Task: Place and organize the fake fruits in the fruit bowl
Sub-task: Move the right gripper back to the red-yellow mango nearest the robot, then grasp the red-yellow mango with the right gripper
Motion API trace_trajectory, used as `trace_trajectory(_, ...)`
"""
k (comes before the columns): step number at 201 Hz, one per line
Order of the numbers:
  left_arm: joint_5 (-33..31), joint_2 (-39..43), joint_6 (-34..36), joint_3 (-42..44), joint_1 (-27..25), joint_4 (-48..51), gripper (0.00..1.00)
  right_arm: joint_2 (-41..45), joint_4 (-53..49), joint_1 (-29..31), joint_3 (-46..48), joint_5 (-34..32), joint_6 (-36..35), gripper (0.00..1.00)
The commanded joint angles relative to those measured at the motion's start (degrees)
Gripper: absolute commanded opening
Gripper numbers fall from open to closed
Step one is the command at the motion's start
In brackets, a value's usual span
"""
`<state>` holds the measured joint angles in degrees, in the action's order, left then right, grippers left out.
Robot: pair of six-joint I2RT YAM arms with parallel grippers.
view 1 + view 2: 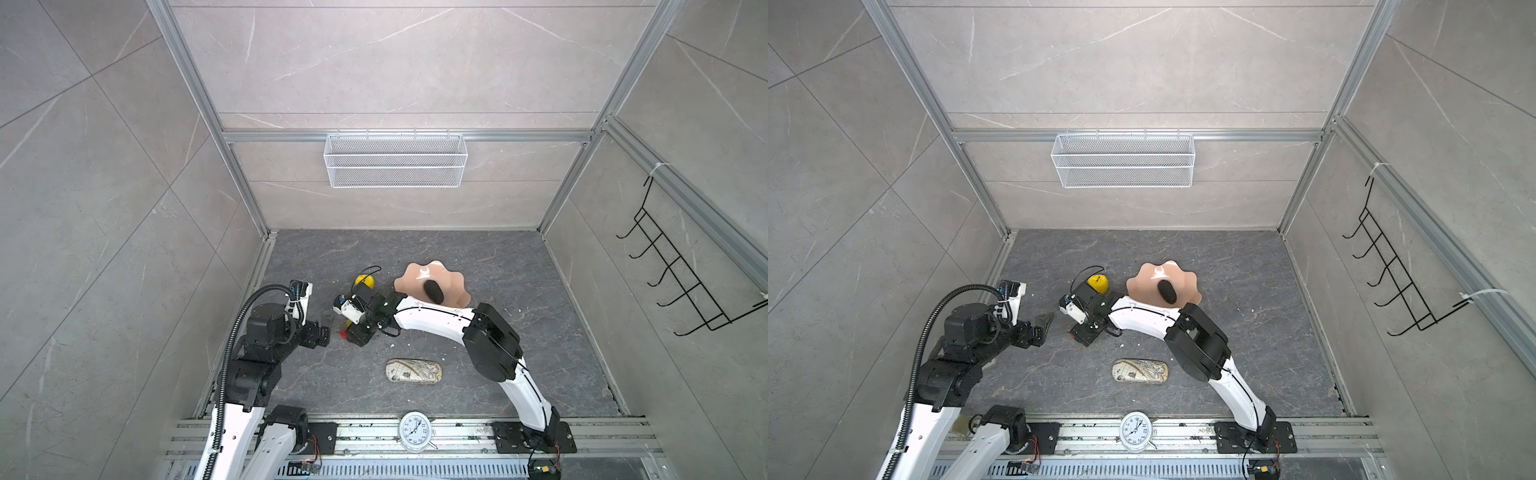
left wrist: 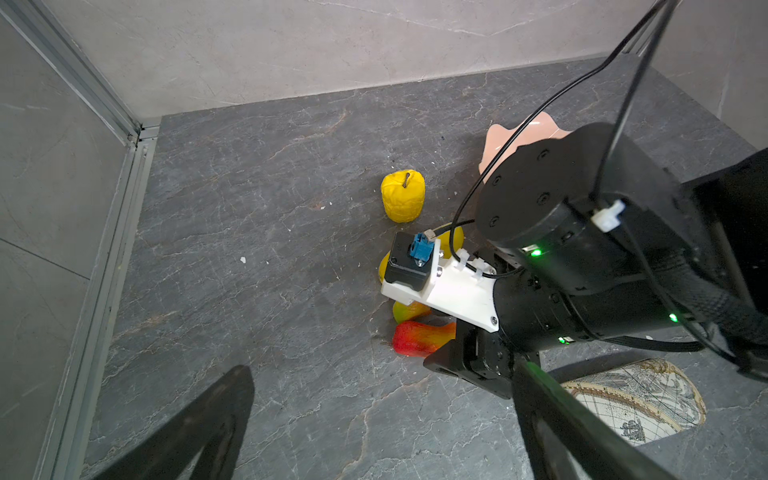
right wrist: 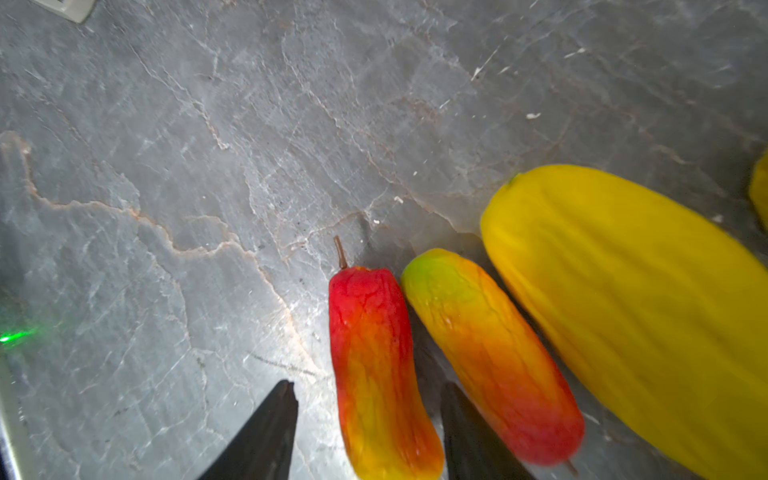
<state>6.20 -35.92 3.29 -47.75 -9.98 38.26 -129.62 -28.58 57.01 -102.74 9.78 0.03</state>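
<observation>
A: While the right gripper (image 3: 369, 386) straddles the red mango (image 3: 374, 332) at the bottom centre of the right wrist view, its jaws stand apart, with bare floor showing between one finger and the fruit. What could go wrong?

B: The other finger sits in the narrow gap beside the second mango (image 3: 490, 353). Closing could shove that neighbour into the long fruit (image 3: 623, 311) just beside it. The fingers flank the end away from the stem, so I judge the mango might pivot or slip out when lifted.

A: And the other arm?

B: The left gripper (image 1: 325, 330), left of centre in a top view, is spread wide and empty. It is near the right wrist, so a bump seems possible.

A: Where is the bowl?

B: The bowl (image 1: 409, 279) is at centre, just beyond the right forearm, and holds only the black fruit (image 1: 433, 291). A careless swing might knock it. The bumpy fruit (image 1: 1098, 283) stands on the floor to its left.

A: The surroundings?

B: The floor (image 1: 519, 270) is dark grey veined stone with pale crumbs. The walls (image 1: 395, 62) are pale grey tile in aluminium framing. A mesh basket (image 1: 395, 160) hangs at upper centre and a black rack (image 1: 681, 274) at right. A case (image 1: 413, 371) and a clock (image 1: 414, 430) lie at lower centre.
</observation>
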Motion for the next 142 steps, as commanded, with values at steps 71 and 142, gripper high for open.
trace_trajectory(71, 0.7, 0.5, 1.3, -0.5, 0.3, -1.7, 1.00, -5.0, -1.9, 0.5, -5.3, 1.4, 0.5, 0.46)
trace_trajectory(142, 0.6, 0.3, 1.3, -0.5, 0.3, -1.7, 1.00, -1.4, -3.3, 0.5, -4.8, 2.7, -0.7, 0.20)
